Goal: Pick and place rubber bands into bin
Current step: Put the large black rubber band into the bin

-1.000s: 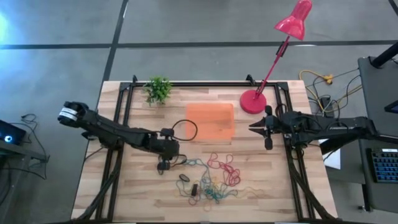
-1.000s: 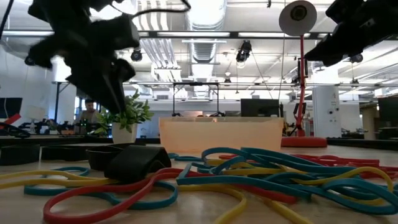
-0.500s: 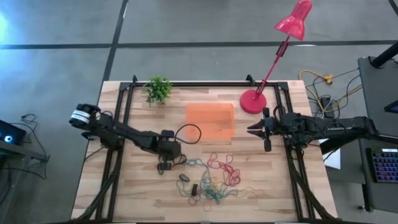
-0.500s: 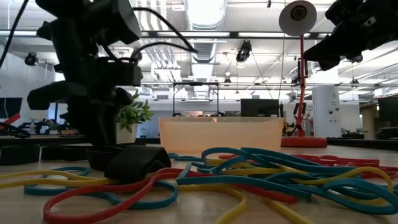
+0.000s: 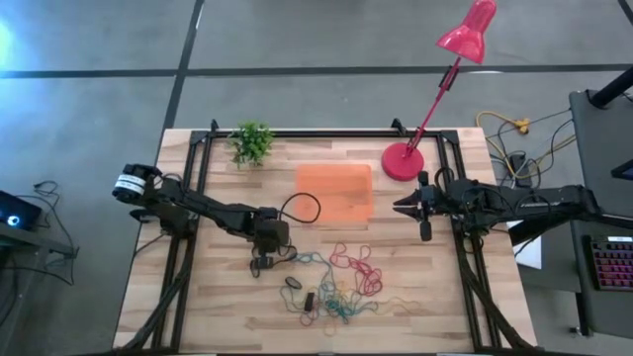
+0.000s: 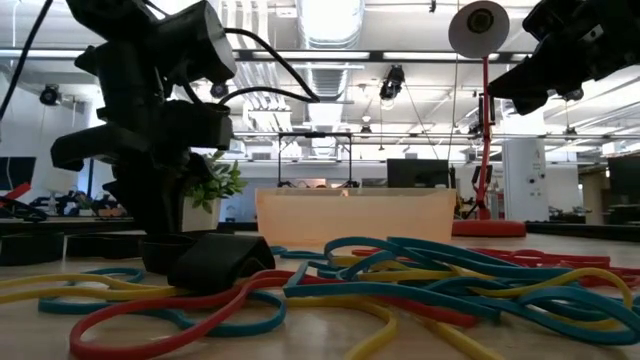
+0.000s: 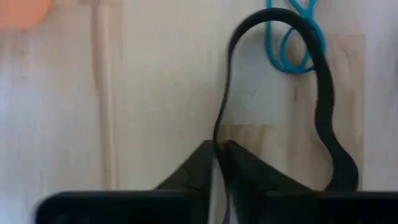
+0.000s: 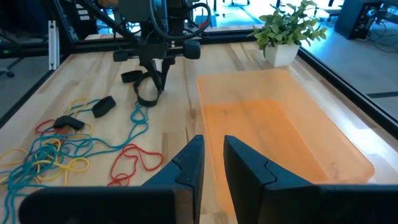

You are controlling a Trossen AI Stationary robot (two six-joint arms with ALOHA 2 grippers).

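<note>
Rubber bands (image 5: 341, 282) in red, blue, yellow and green lie tangled on the wooden table, near of the orange bin (image 5: 334, 192). A black rubber band (image 7: 320, 93) lies left of the tangle. My left gripper (image 5: 260, 262) stands over it, pointing steeply down and shut on one strand. A blue band (image 7: 298, 37) lies just beyond the black loop. My right gripper (image 5: 415, 206) hovers right of the bin, clear of the table. Its fingers stand a narrow gap apart (image 8: 213, 165) with nothing between them. My left gripper pinches one strand of the black band (image 7: 217, 134) between its two fingertips, coming from above and pointing steeply down. The rest of the loop (image 8: 146, 93) lies spread on the table beyond the fingers.
A small potted plant (image 5: 252, 143) stands at the far left and the red lamp's round base (image 5: 403, 161) at the far right, next to the bin. Two short black bands (image 5: 294, 283) lie near the tangle. Black frame rails run along both table sides.
My left gripper has sunk toward the table onto the black band and tipped from a slant to nearly upright. The bands and the bin lie as before.
</note>
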